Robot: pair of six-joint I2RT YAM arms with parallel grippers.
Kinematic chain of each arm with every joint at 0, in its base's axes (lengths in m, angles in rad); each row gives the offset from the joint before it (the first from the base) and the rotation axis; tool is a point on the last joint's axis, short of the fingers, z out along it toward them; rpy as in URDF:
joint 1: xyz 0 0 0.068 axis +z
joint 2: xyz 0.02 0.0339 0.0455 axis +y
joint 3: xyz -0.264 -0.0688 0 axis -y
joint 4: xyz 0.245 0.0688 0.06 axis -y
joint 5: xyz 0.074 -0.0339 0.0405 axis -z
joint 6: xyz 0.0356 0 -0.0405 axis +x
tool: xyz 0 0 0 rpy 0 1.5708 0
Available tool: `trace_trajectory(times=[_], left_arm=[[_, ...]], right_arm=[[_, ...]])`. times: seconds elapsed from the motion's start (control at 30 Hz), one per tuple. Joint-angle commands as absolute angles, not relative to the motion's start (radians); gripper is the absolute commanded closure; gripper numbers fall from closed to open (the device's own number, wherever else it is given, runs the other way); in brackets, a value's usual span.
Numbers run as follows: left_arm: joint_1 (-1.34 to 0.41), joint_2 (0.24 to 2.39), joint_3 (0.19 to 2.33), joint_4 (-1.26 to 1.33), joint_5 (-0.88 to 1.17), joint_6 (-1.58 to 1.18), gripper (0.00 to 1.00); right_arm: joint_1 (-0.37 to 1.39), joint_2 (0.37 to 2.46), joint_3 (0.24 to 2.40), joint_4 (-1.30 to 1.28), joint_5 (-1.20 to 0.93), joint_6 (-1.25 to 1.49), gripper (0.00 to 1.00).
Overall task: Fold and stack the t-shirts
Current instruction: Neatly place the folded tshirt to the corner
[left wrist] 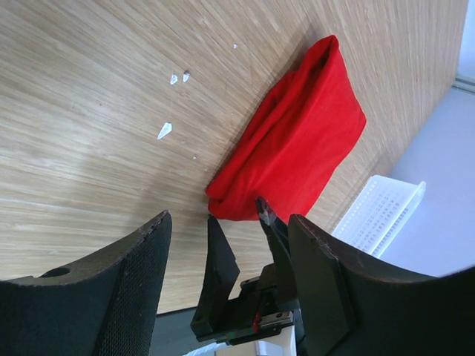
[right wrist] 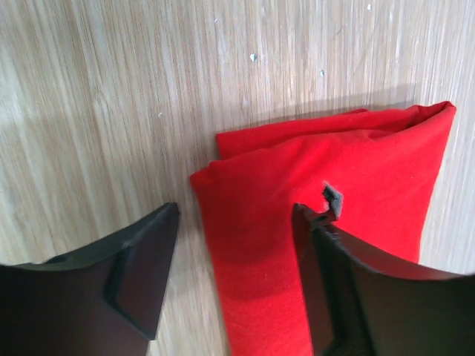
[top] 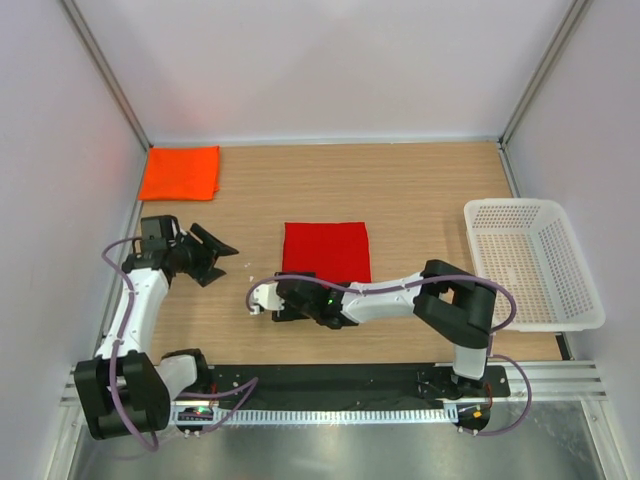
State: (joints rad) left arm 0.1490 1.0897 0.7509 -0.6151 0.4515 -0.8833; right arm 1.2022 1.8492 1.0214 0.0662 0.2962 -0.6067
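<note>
An orange shirt [top: 180,172] lies folded flat at the back left of the table [top: 420,200], off to the far side of the left gripper [top: 225,260] and apart from it. That gripper hangs over bare wood with its fingers spread wide and nothing between them. It faces across toward the red shirt [top: 326,250], which lies a short way ahead of its tips. The right gripper [right wrist: 236,215] is also spread open and straddles the near left corner of the red shirt. Its left finger [right wrist: 141,267] is over the wood just beside the cloth, and its right finger [right wrist: 349,289] is over the cloth; whether that one touches I cannot tell. The red shirt is a folded square with layered edges. A white mesh basket [top: 512,205] sits well to the right, behind that arm's elbow.
</note>
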Motion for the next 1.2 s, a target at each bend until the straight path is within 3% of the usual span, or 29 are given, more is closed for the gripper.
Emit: trace_trajectory(times=[0.0,0.13,0.17,0.23,0.43,0.5,0.63,0.77,1.17], left_arm=[[0.163,1.1,0.75,-0.566,0.488,-0.884,0.35],[0.163,1.126,0.75,-0.552,0.503,-0.879,0.35],[0.164,1.132,0.752,-0.549,0.509,-0.871,0.34],[0.164,1.153,0.75,-0.545,0.525,-0.87,0.32],[0.163,1.232,0.739,-0.483,0.609,-0.874,0.25],[0.161,1.262,0.736,-0.46,0.632,-0.891,0.25],[0.138,1.333,0.73,-0.366,0.689,-0.946,0.22],[0.092,1.382,0.733,-0.264,0.696,-1.031,0.16],[-0.098,1.606,0.784,0.066,0.654,-1.272,0.12]], right_arm=[[1.203,1.87,1.049,0.11,0.327,-0.637,0.34],[1.192,1.884,1.061,0.11,0.315,-0.62,0.45],[1.19,1.891,1.066,0.109,0.313,-0.62,0.6],[1.183,1.899,1.087,0.098,0.305,-0.617,0.73],[1.164,1.862,1.127,0.066,0.282,-0.574,0.77],[1.147,1.842,1.132,0.054,0.264,-0.557,0.88],[1.117,1.781,1.131,0.014,0.229,-0.537,0.98],[1.085,1.727,1.123,-0.009,0.203,-0.52,0.99],[1.009,1.628,1.085,-0.052,0.123,-0.471,0.99]])
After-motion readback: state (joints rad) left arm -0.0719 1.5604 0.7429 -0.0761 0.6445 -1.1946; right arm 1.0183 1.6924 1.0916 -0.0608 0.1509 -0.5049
